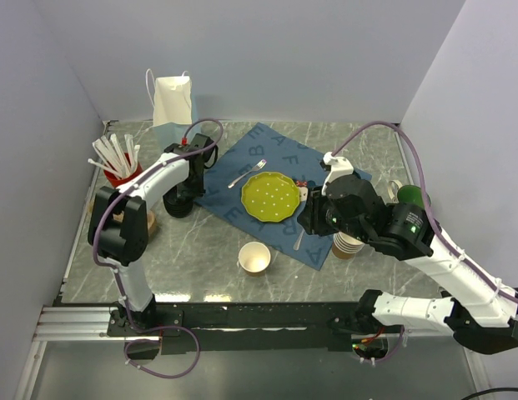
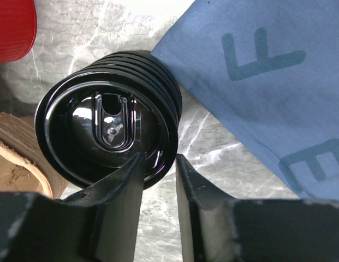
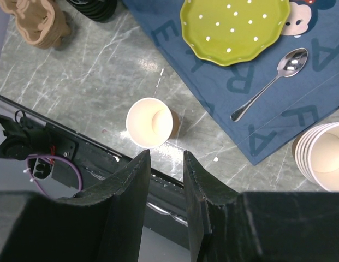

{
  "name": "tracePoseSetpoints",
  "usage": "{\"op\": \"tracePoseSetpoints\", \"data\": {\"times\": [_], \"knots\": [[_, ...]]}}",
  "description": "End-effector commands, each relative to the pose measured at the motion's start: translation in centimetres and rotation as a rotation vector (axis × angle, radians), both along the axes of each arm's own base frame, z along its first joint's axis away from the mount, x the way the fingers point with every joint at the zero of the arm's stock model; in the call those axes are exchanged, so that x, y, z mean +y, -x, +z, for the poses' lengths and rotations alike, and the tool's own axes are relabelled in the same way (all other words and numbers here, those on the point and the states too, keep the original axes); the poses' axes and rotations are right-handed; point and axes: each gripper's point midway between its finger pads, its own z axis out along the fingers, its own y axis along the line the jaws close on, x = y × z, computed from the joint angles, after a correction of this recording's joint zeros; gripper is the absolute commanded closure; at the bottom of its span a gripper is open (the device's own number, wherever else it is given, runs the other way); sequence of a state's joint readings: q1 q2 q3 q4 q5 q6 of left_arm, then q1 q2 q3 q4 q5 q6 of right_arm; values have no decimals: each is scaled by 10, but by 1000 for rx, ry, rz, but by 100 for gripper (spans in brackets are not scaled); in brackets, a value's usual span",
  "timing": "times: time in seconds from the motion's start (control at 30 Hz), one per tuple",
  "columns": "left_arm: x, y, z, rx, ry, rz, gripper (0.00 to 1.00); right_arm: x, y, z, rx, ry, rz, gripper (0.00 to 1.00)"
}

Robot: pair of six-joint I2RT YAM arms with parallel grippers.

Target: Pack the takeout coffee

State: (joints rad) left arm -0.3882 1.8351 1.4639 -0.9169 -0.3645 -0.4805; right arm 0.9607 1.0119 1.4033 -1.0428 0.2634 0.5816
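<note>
While the left gripper (image 2: pixel 158 159) hangs over the stack of ribbed black plastic lids (image 2: pixel 109 125) at the far left of the grey marble table (image 1: pixel 200 242), its two fingers stand a little apart. The near rim of the top lid lies in the gap and bare marble shows between them below it. They do not look clamped on anything.

The right gripper (image 3: pixel 166 154) hovers above the near edge of the table, partly open, with nothing between its fingers. Just beyond its fingertips stands the tan disposable paper cup (image 3: pixel 150 123), upright and open-topped, its pale inside showing. It sits on bare marble near the table's near edge, close to the blue fabric mat printed with letters (image 1: pixel 275 150) but not on it.

On that mat lie a lime-green dotted plate (image 1: pixel 271 197) and a silver metal spoon (image 3: pixel 273 82). A stack of tan paper cups (image 3: pixel 325 155) stands at the mat's near right corner. Brown cardboard cup carriers (image 3: pixel 41 22) sit near the lids, a red holder of white straws (image 1: pixel 117 162) stands further left, and a white paper bag (image 1: pixel 173 104) stands at the far edge.
</note>
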Motion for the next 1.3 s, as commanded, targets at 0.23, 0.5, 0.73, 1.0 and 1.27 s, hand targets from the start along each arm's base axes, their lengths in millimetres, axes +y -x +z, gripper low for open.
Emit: {"op": "tracePoseSetpoints", "data": {"times": [0.23,0.5,0.73,1.0,1.27], "knots": [[-1,-13,4,-17,-25,-29,73,1,-13,17,-47,-17,-34,62],[-1,-16,13,-17,-34,-45,87,8,-17,15,-40,-8,-28,62],[-2,-13,21,-23,-24,-49,94,13,-21,15,-34,-9,-25,62],[-5,-5,35,-31,24,-43,85,18,-22,17,-34,-32,-26,62],[1,-11,22,-33,-30,-64,99,20,-22,18,-30,-39,-21,62]]}}
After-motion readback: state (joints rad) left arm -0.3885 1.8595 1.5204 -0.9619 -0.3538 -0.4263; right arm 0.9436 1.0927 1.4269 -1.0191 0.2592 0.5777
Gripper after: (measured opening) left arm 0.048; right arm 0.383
